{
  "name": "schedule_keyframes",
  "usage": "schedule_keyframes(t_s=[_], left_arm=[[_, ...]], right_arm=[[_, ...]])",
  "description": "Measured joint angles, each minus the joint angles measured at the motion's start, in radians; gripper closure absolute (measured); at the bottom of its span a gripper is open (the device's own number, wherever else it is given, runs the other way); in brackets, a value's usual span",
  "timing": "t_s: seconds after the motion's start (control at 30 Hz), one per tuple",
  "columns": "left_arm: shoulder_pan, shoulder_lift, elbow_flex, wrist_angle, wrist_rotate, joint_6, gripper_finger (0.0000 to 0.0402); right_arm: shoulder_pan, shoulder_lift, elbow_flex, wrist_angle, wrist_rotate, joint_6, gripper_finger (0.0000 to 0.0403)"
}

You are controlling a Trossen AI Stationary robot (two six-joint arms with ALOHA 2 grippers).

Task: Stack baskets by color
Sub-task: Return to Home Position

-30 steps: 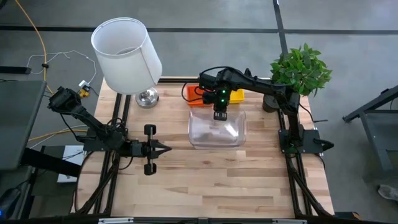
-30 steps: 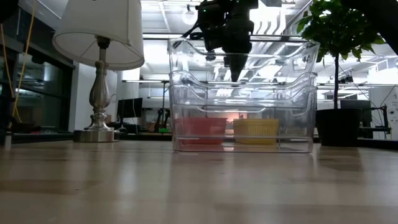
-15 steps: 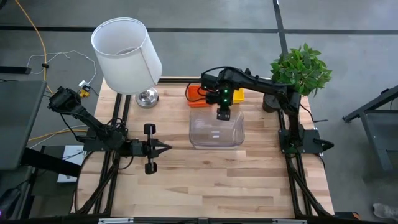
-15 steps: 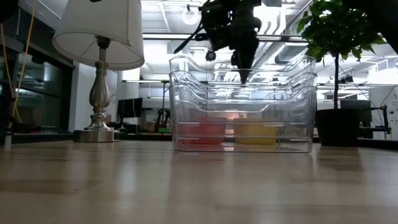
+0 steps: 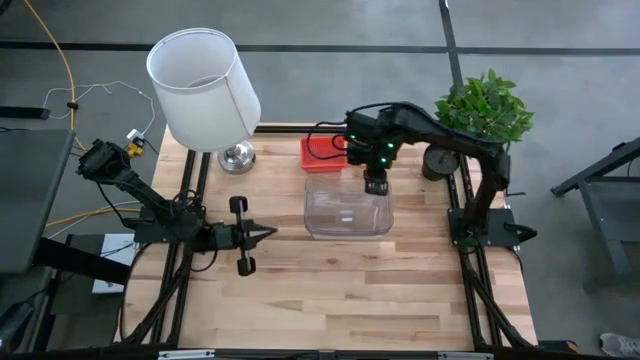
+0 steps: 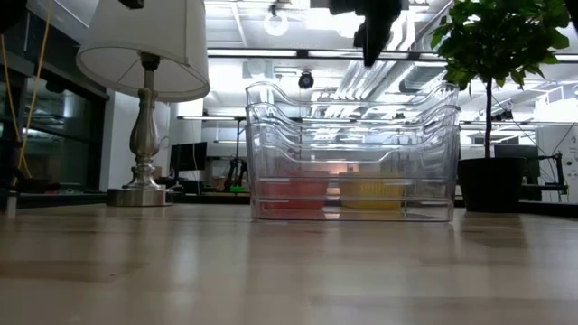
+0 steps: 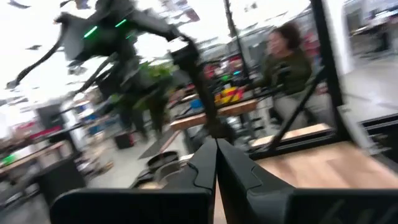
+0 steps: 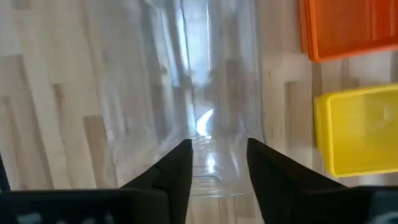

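A nested stack of clear tubs (image 5: 347, 208) (image 6: 352, 153) stands on its base at mid-table. Behind it on the table rest a red-orange basket (image 5: 322, 150) (image 8: 348, 28) and a yellow basket (image 8: 360, 127) (image 6: 370, 191), side by side; in the high view my right arm covers the yellow one. My right gripper (image 5: 375, 186) (image 8: 217, 165) (image 6: 370, 50) hangs open above the stack's far rim, pointing down, clear of it. At the table's left my left gripper (image 5: 268, 236) (image 7: 216, 155) is shut, level and holds nothing.
A lamp (image 5: 205, 90) stands at the far left corner and a potted plant (image 5: 485, 110) at the far right. Bare wood (image 5: 350, 290) lies in front of the tubs. A person (image 7: 286, 62) sits beyond the table.
My right gripper has let go of the top clear tub, which has dropped down into the stack and now sits nested. The gripper has then risen clear of the rim and shifted a little toward the table's right edge.
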State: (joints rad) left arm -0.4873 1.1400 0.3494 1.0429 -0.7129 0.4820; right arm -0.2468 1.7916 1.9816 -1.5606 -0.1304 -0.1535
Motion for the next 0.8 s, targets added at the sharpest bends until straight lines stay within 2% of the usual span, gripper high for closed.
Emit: schedule_keyframes(t_s=[0.17,0.33,0.5,0.6,0.8], left_arm=[[0.000,0.000,0.000,0.000,-0.110,0.003,0.0401],[0.000,0.000,0.000,0.000,-0.131,0.051,0.0401],[0.000,0.000,0.000,0.000,-0.134,0.130,0.0401],[0.000,0.000,0.000,0.001,-0.142,0.142,0.0401],[0.000,0.000,0.000,0.001,-0.173,0.158,0.0401]], right_arm=[[0.070,-0.083,0.000,0.061,0.014,0.000,0.0322],[0.132,-0.161,0.000,0.122,0.025,0.004,0.0393],[0.189,-0.229,-0.010,0.157,0.074,0.018,0.0393],[0.209,-0.321,-0.132,0.247,0.078,0.015,0.0401],[0.214,-0.657,-0.554,0.523,0.112,0.026,0.0402]])
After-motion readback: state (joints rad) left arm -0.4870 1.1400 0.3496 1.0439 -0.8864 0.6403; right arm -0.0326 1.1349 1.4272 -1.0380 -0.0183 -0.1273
